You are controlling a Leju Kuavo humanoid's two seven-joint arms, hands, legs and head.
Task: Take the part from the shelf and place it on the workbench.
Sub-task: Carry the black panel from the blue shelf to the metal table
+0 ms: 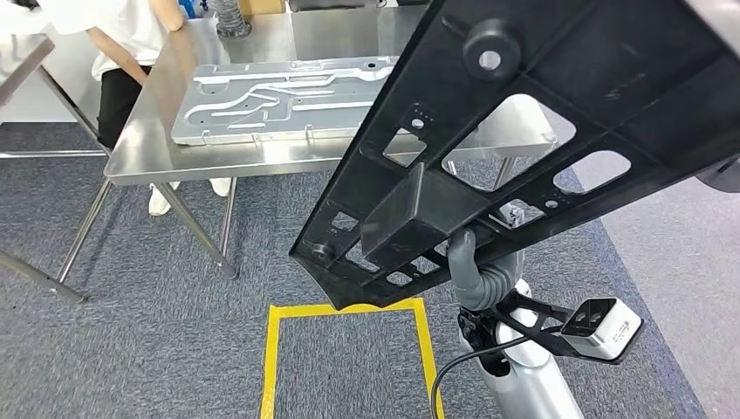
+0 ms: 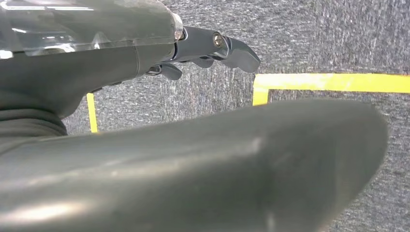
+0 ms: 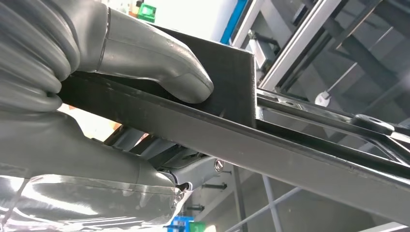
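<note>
The part [image 1: 541, 131] is a large flat black plastic frame with cut-outs and a boxy block on its underside. It is held tilted in the air, in front of the workbench [image 1: 148, 144]. My right hand [image 1: 478, 266] grips it from below by the lower edge near the block. In the right wrist view the thumb [image 3: 159, 63] presses on the block, and the frame's edge [image 3: 290, 145] runs between the thumb and the fingers underneath. My left hand [image 2: 193, 159] hangs over the grey carpet with its dark fingers [image 2: 232, 50] stretched out and nothing in it.
A silver metal plate [image 1: 279, 96] with raised channels lies on the steel workbench. A person [image 1: 122, 52] in a white top stands at the bench's far left corner. A yellow tape square [image 1: 349, 310] marks the carpet below the part. Another table's legs [image 1: 35, 275] stand at left.
</note>
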